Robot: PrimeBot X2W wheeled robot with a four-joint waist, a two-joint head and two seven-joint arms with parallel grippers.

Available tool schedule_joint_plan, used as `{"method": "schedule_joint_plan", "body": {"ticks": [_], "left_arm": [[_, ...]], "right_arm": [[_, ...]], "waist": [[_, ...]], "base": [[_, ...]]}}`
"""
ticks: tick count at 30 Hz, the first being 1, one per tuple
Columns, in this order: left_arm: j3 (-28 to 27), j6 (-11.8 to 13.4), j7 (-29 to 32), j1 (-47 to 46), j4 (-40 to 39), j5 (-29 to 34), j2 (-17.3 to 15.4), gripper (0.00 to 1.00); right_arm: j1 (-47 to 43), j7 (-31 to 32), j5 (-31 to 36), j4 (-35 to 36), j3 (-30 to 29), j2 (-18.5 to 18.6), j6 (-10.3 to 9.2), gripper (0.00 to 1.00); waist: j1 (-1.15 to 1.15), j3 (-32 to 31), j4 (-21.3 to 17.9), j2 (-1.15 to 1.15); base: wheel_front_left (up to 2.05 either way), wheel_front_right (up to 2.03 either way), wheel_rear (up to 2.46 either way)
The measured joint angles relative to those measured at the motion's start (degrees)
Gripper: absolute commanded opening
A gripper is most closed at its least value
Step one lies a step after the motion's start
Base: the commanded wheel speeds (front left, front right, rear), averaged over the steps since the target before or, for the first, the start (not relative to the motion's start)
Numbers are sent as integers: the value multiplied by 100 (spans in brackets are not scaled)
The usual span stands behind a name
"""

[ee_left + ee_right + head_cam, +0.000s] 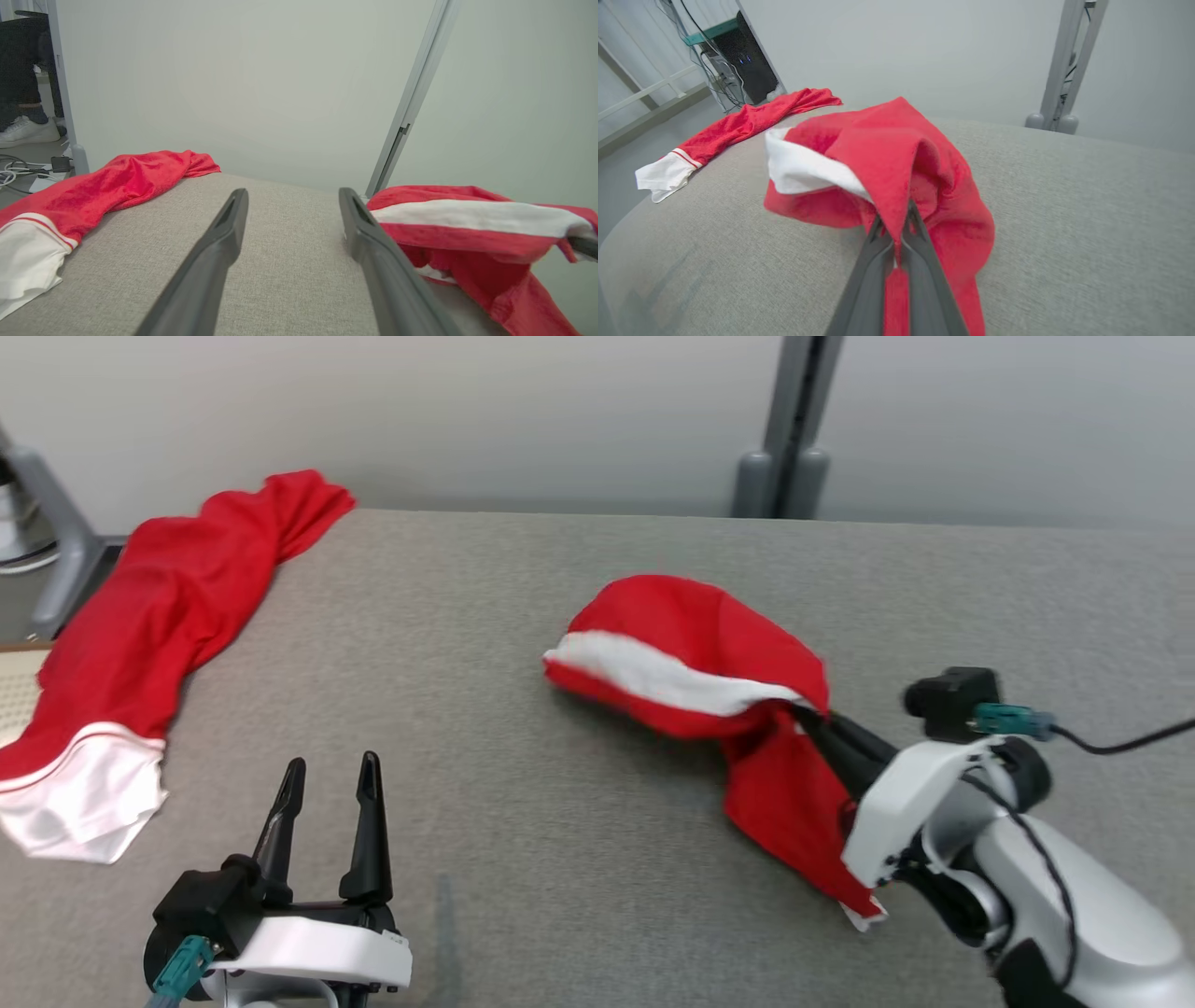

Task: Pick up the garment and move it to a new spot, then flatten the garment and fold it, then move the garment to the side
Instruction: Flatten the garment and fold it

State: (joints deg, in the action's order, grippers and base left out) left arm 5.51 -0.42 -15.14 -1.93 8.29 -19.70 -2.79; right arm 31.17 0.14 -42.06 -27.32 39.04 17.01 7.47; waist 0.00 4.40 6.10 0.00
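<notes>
A red garment with a white band hangs bunched above the grey table, right of centre. My right gripper is shut on a fold of its red cloth, and part of it drapes down over the fingers. The right wrist view shows that garment pinched between the closed fingers. In the left wrist view it sits at the right. My left gripper stands open at the lower left with nothing between its fingers, well left of the garment.
A second red garment with a white end lies along the table's left edge, partly over it. A grey post stands behind the far edge. A person's shoe and cables are on the floor at the left.
</notes>
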Motion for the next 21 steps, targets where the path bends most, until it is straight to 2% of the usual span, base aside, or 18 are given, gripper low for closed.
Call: {"method": "schedule_joint_plan", "body": {"ticks": [5, 10, 14, 19, 20, 21], "left_arm": [[-23, -26, 0, -10, 27, 36, 0, 100], [-12, -54, 1, -85, 70, 64, 0, 100], [-14, -59, 0, -121, 105, 87, 1, 100], [11, -87, 1, -218, 178, 103, 0, 100], [15, -103, 1, -218, 198, 103, 1, 100], [16, -108, 1, -218, 215, 103, 0, 100]], "right_arm": [[-421, 375, -240, 794, -341, 515, 0, 0], [-781, 776, -427, 1155, -576, 1011, 2, 0], [-983, 978, -684, 1036, -704, 1251, 2, 0], [-977, 812, -499, 422, -719, 1395, 2, 2], [-957, 733, -454, 287, -724, 1379, 2, 39], [-936, 675, -432, 172, -715, 1341, 2, 100]], "waist": [[0, -8, -413, 0], [0, 32, -739, 0], [0, 111, -865, 0], [0, 166, -863, 0], [0, 165, -854, 0], [0, 162, -844, 0]], "base": [[0, 0, 0], [0, 0, 0], [0, 0, 0], [0, 0, 0], [0, 0, 0], [0, 0, 0]]}}
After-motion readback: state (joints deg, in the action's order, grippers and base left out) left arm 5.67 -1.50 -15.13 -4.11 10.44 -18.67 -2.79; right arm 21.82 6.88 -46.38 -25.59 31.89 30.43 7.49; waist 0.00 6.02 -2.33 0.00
